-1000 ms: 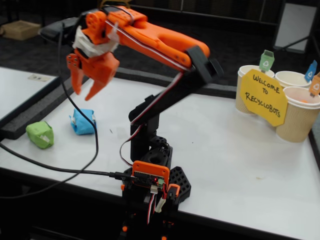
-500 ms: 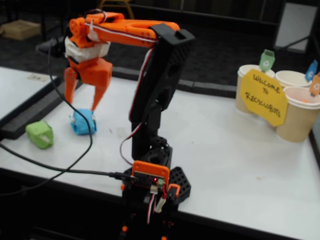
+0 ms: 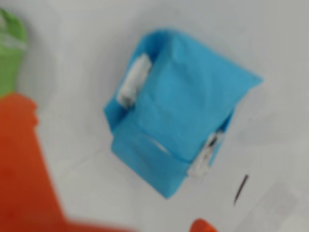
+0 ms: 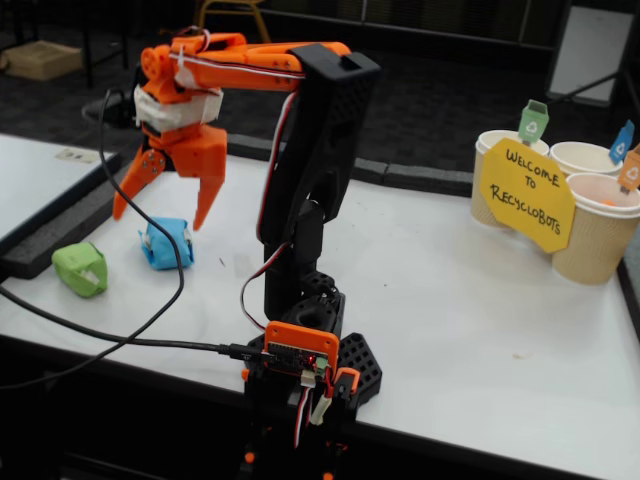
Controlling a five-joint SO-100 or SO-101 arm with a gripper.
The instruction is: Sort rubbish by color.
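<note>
The light blue wad [image 3: 174,111] lies on the white table, taped at two edges; in the fixed view it [image 4: 165,243] sits left of the arm's base. My orange gripper [image 4: 165,210] hangs open just above it, one finger on each side, holding nothing. In the wrist view the gripper [image 3: 113,162] shows as a wide orange finger [image 3: 24,164] at the left and a fingertip at the bottom edge. The green wad [image 4: 80,268] lies further left, and it shows at the top left of the wrist view [image 3: 9,53]. I cannot make out the orange wad.
Three beige paper cups [image 4: 600,235] with coloured flags stand at the far right behind a yellow sign [image 4: 527,195]. A black cable [image 4: 150,320] loops across the table by the wads. A dark foam strip [image 4: 60,225] edges the table at the left.
</note>
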